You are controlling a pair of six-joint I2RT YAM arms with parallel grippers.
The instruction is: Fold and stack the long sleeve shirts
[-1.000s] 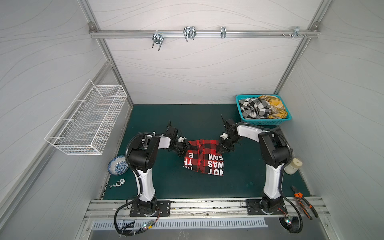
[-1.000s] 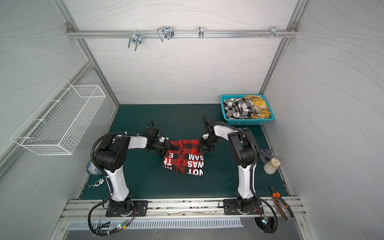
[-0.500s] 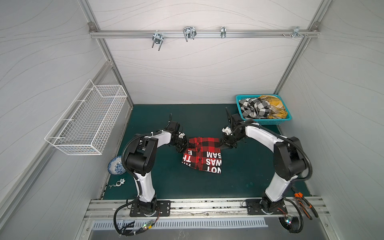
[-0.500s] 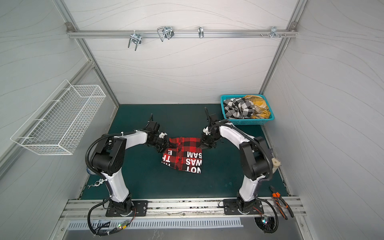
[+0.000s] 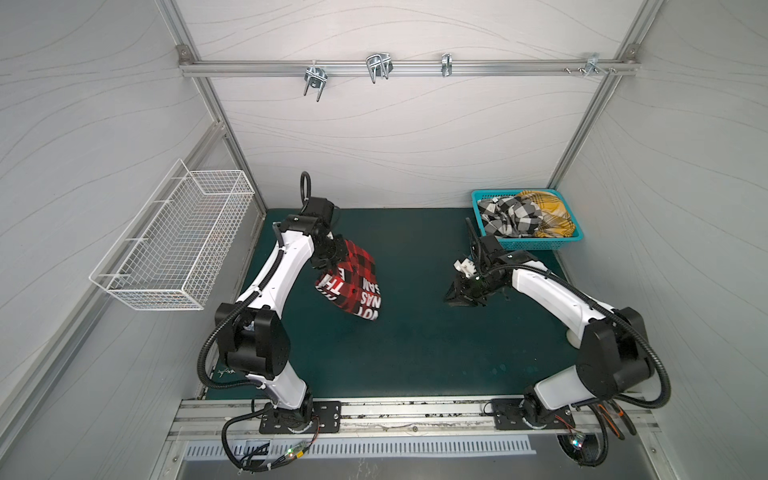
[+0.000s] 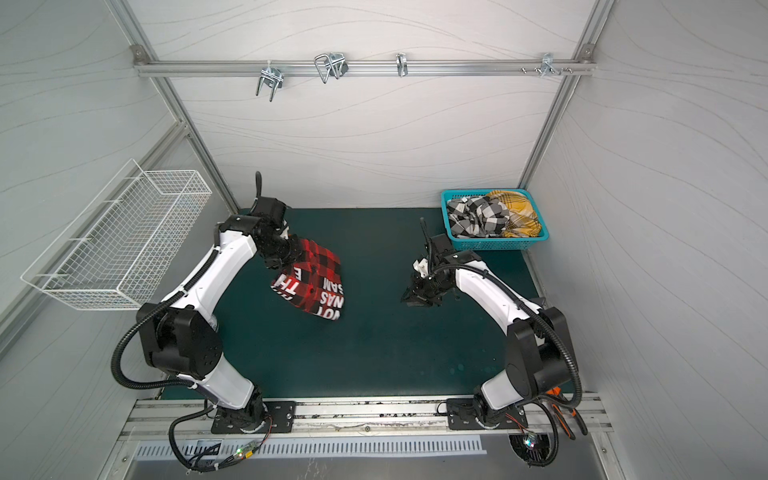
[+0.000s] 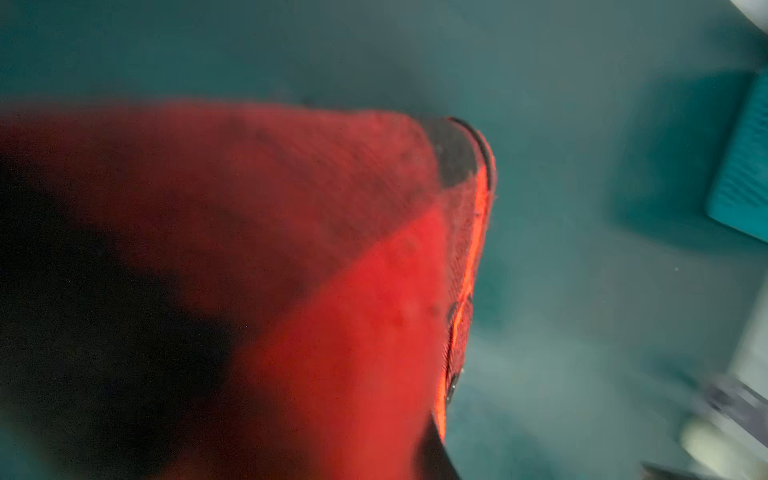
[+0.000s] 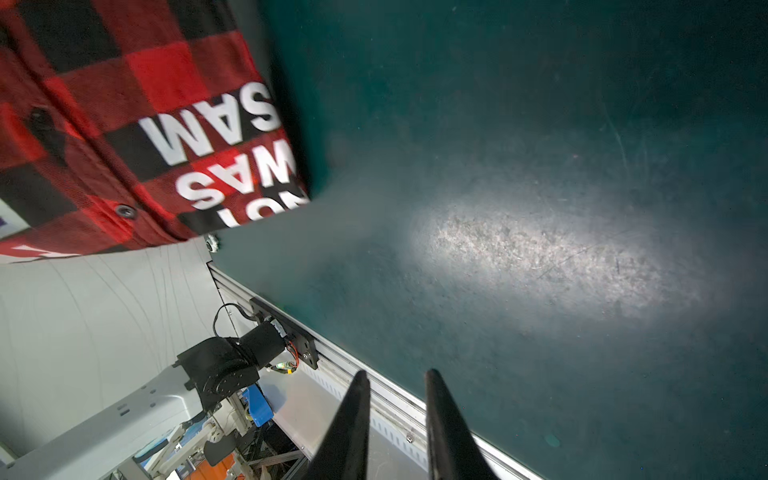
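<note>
On the green mat (image 5: 415,353) I have nothing stacked yet. The teal basket (image 5: 570,240) at two o'clock holds the black-and-white shirt (image 5: 509,214) and the yellow shirt (image 5: 548,212), both crumpled. The red-and-black shirt (image 5: 353,282), seemingly folded, hangs at ten o'clock, pinched by my left gripper (image 5: 330,253); my right gripper (image 8: 397,372) is parted and empty

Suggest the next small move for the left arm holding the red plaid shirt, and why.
Probably lower the red-and-black shirt flat onto the green mat and release. It hangs folded from the shut left gripper; the right gripper is open, empty and apart, and the black-and-white shirt and yellow shirt wait in the teal basket.
</note>
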